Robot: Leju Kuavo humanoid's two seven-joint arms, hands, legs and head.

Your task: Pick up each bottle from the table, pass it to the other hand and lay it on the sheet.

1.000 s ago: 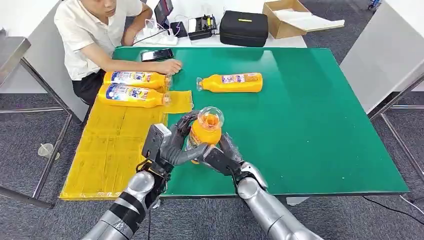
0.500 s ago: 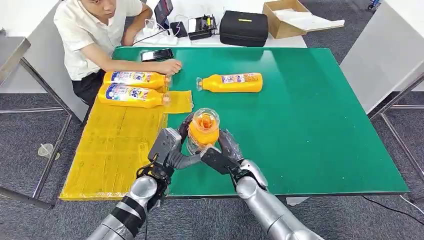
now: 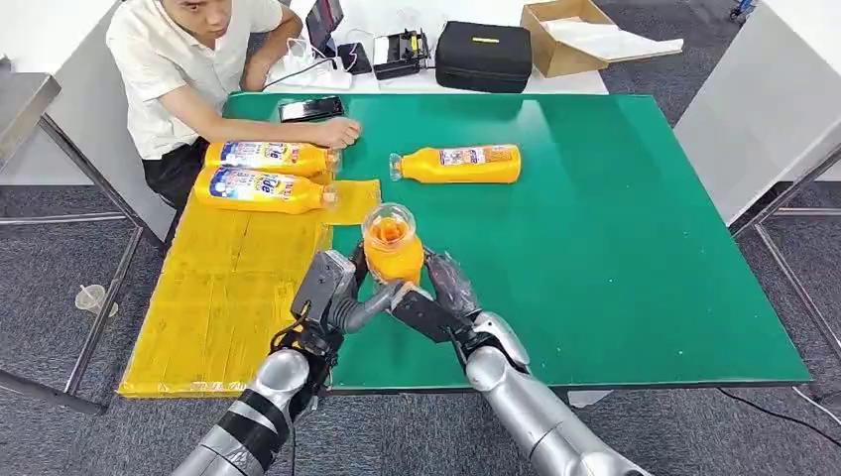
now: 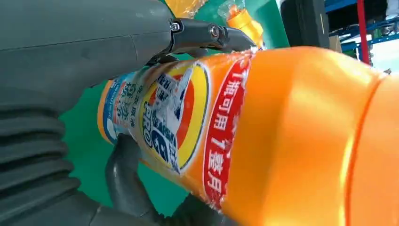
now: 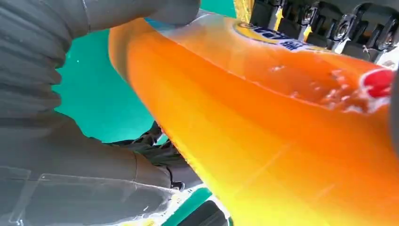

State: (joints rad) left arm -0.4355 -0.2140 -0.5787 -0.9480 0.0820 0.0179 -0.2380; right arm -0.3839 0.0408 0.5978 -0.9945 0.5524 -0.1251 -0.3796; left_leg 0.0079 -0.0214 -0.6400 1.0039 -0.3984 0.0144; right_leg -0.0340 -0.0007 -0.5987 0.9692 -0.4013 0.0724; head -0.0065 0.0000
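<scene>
Orange bottle (image 3: 393,248) held upright above the worktop (image 3: 615,248), just beside the yellow sheet (image 3: 228,288), gripped by left hand (image 3: 342,293) and apparently right hand (image 3: 441,297). Risk: premature release drops it.

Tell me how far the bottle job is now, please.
Done: two orange bottles lie on the yellow sheet. In hand: a third bottle, gripped by left hand and right hand together, mid-handover. Left: one bottle on the green table.
</scene>
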